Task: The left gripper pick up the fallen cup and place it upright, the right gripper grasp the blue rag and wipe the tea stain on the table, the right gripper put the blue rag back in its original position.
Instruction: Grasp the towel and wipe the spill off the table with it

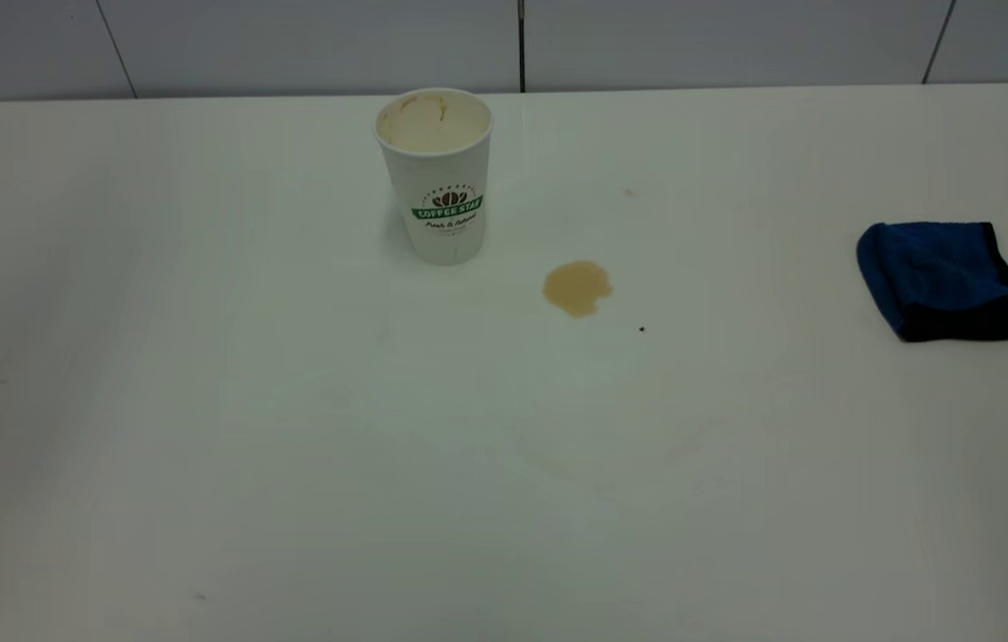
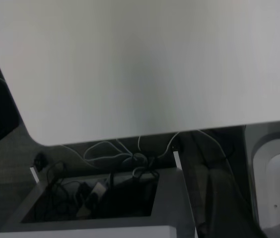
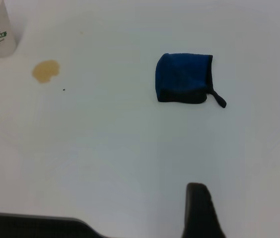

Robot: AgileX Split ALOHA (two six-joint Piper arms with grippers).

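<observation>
Far centre-left of the table (image 1: 201,428): cup (image 1: 438,174), upright, done. Tea stain (image 1: 577,287) just right, unwiped. Blue rag (image 1: 941,278) far right, untouched. Right gripper (image 3: 202,210) near; open.

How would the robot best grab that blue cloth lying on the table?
Best guess: from straight above, pinching the middle of the blue rag. It lies folded and flat on the table, so there is no upright side to close on, and its thin black strap looks too slim to hold. The right gripper sits nearest.
</observation>
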